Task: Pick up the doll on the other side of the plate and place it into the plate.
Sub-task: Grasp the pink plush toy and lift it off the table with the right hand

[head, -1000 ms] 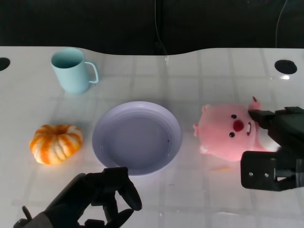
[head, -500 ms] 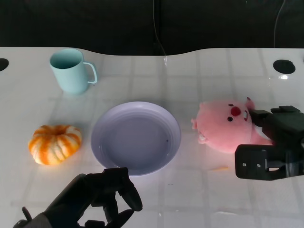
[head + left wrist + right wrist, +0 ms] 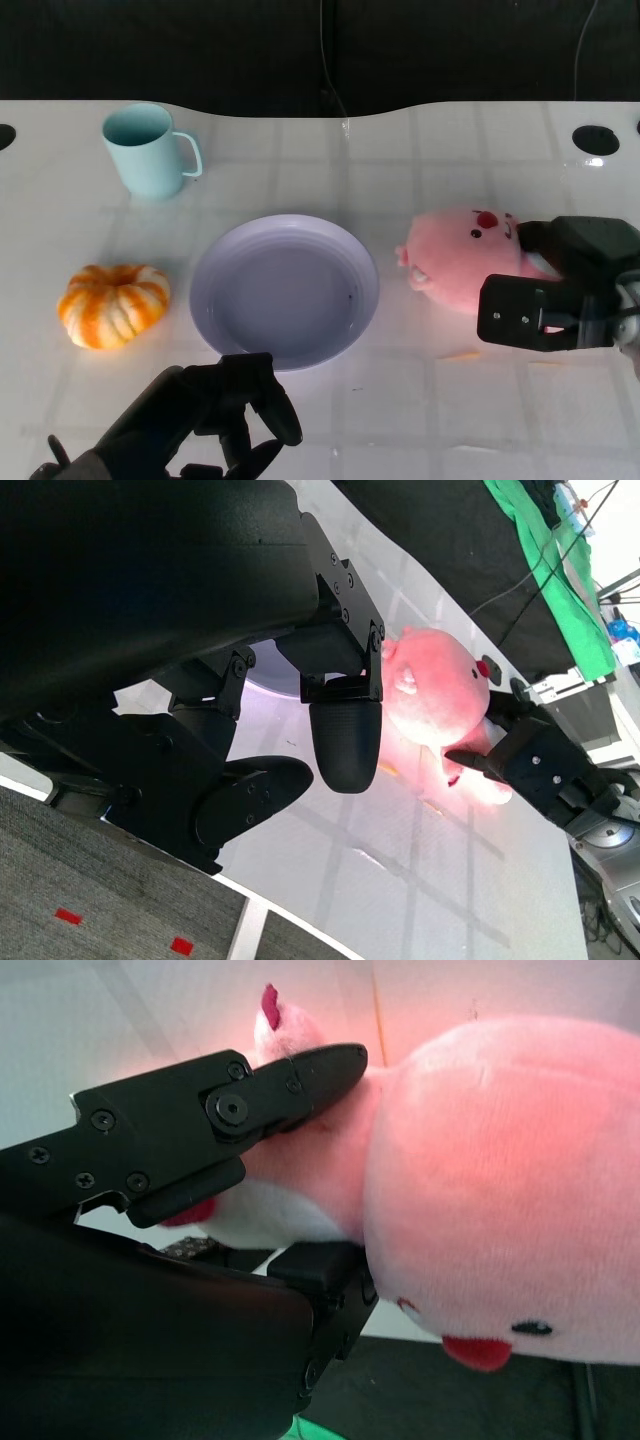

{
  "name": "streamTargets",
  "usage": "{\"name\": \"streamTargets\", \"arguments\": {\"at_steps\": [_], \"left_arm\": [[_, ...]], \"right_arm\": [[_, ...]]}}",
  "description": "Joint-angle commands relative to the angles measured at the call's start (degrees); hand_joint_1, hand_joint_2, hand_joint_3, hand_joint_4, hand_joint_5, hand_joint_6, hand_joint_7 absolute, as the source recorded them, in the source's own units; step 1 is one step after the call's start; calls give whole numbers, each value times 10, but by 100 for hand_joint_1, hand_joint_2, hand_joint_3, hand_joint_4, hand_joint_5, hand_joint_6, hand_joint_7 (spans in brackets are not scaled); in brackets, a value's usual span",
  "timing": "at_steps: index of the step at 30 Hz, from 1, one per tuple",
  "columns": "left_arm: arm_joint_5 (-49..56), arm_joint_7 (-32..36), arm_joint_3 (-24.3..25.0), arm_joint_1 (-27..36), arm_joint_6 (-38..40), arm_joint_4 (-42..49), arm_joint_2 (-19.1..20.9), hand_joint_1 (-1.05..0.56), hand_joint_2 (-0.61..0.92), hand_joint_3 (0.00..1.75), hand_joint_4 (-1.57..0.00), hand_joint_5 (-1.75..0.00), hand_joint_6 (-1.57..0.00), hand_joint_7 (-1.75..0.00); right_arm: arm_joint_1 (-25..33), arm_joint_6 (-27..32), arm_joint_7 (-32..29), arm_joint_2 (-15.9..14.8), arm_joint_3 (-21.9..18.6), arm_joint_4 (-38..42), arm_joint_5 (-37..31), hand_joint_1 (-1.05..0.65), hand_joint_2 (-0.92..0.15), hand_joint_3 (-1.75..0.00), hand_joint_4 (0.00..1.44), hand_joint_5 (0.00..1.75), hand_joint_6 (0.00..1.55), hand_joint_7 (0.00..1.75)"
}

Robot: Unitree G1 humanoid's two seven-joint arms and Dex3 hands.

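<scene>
Head view frames show the pink plush doll (image 3: 462, 256) tilted, with the white worktop (image 3: 440, 150) around it, to the right of the pale lilac round plate (image 3: 285, 290) and apart from its rim. The right hand (image 3: 555, 290) is closing about the doll's far end; in the right wrist view one black finger (image 3: 290, 1085) is pressed along the doll's (image 3: 500, 1190) body while another part of the hand sits beneath it, so the doll is judged to be nearly gripped. Whether it has left the worktop cannot be told. The left hand (image 3: 215, 415) is held near the plate's near edge with its fingers curled in on nothing, which is borne out by the left wrist view, where that hand (image 3: 300, 730) is seen with nothing in it and the doll (image 3: 440, 710) beyond.

The step in hand is judged to be the grasp itself, with the carry not yet made. A lift well clear of the worktop is called for next, then a sideways carry toward the robot's left until the doll is above the plate's hollow, and a release there. Soft plush may sag or slip in a grip, so a firm hold is advisable.

Elsewhere a light blue mug (image 3: 150, 150) and an orange and white striped pumpkin (image 3: 113, 304) are seen. No brand, label or writing can be read on anything.
</scene>
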Motion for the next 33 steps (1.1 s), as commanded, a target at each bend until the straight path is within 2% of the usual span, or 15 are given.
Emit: {"name": "streamTargets", "arguments": {"at_steps": [1,2,6,8,9,10,11,12,13,15,17,20,24,29,33], "left_arm": [[1,3,1,-1,6,-4,3,-14,59,97,-71,-175,-65,-142],[1,3,1,-1,6,-4,3,-14,59,97,-71,-175,-65,-143],[4,3,1,-3,4,-2,5,-15,59,98,-70,-175,-65,-143],[4,3,2,-2,3,-2,5,-15,58,99,-70,-175,-65,-143],[3,3,3,-2,2,-1,5,-15,58,99,-70,-175,-64,-143],[1,2,3,-2,0,0,5,-15,58,99,-70,-175,-64,-143],[-1,2,4,-2,2,1,4,-15,58,99,-71,-175,-64,-143],[-3,1,5,-2,4,0,4,-15,58,99,-71,-175,-65,-143],[-4,0,6,-2,5,0,4,-15,58,99,-71,-175,-65,-143],[-5,-1,7,-3,6,2,6,-15,58,99,-71,-175,-64,-143],[-3,-1,7,-5,4,4,8,-15,58,99,-71,-175,-64,-142],[-3,0,7,-8,-5,12,8,-15,58,98,-71,-175,-64,-142],[0,0,7,-10,-8,16,10,-16,59,97,-70,-175,-64,-140],[-2,0,6,-12,-8,23,9,-14,60,95,-70,-175,-64,-140],[-1,0,5,-14,-10,26,8,-15,61,94,-70,-175,-65,-140]], "right_arm": [[18,-25,11,1,31,14,-8,-23,-92,-18,90,94,121,25],[18,-27,7,-1,35,12,-11,-24,-92,-23,84,113,114,43],[23,-25,-36,-7,40,-4,-18,-25,-92,-25,78,138,102,66],[31,-6,-60,0,23,-20,-4,-26,-92,-23,78,153,99,78],[36,5,-73,6,6,-28,11,-24,-92,-22,78,164,93,95],[40,17,-81,12,-8,-37,24,-24,-91,-22,78,168,91,102],[44,29,-88,17,-21,-46,35,-23,-88,-31,79,164,91,99],[49,35,-95,19,-33,-59,45,-22,-79,-49,79,165,91,101],[53,37,-102,20,-41,-72,51,-21,-70,-68,79,170,85,115],[60,32,-121,16,-52,-92,56,-19,-57,-93,82,174,83,128],[65,28,-141,12,-58,-105,54,-18,-47,-105,87,174,81,142],[68,22,-165,9,-65,-108,52,-17,-39,-111,88,175,78,158],[68,8,-182,3,-72,-113,54,-16,-39,-117,91,175,74,170],[58,-8,-181,4,-79,-123,62,-18,-41,-119,91,175,74,173],[46,-7,-162,10,-81,-148,67,-17,-35,-129,93,175,76,175]]}}
